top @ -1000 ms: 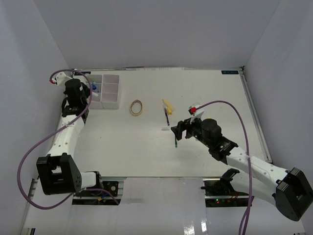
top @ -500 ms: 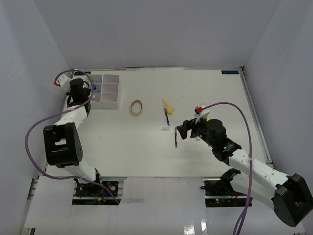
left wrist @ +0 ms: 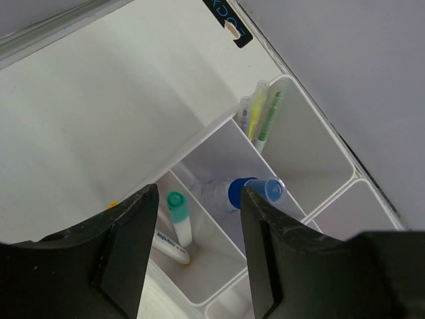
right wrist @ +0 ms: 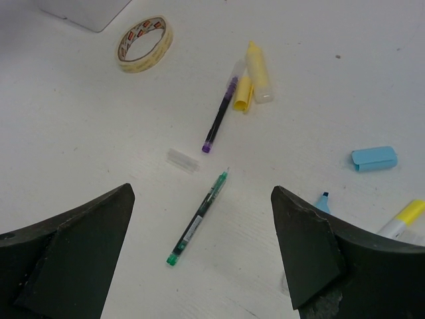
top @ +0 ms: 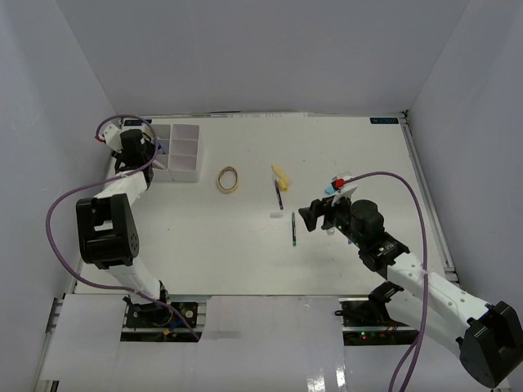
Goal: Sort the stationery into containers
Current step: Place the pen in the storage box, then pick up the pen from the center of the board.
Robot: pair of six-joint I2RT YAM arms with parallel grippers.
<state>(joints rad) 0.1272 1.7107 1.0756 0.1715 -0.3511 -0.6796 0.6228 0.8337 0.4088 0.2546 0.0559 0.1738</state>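
My left gripper [left wrist: 199, 193] hangs open over the white organizer tray [left wrist: 312, 143], with nothing between its fingers. Below it a blue-capped bottle [left wrist: 249, 191] lies in a middle compartment. A green-capped marker [left wrist: 178, 212] is in the neighbouring cell, and yellow and green highlighters [left wrist: 262, 113] are in a cell beyond. In the top view this gripper [top: 139, 147] is at the tray's [top: 186, 153] left side. My right gripper [right wrist: 202, 193] is wide open and empty above a green pen [right wrist: 198, 218] that lies on the table [top: 293, 229].
A tan tape ring [top: 228, 179] lies right of the tray. A purple-tipped pen [right wrist: 219, 119], a yellow marker [right wrist: 257, 73] and a small clear piece [right wrist: 182, 159] lie beyond the green pen. A light blue cap [right wrist: 374, 158] and a yellow highlighter [right wrist: 405, 219] lie to the right.
My left gripper has opened over the tray after being shut, and its arm has moved further forward. The right gripper has shifted a little to the right of the green pen.
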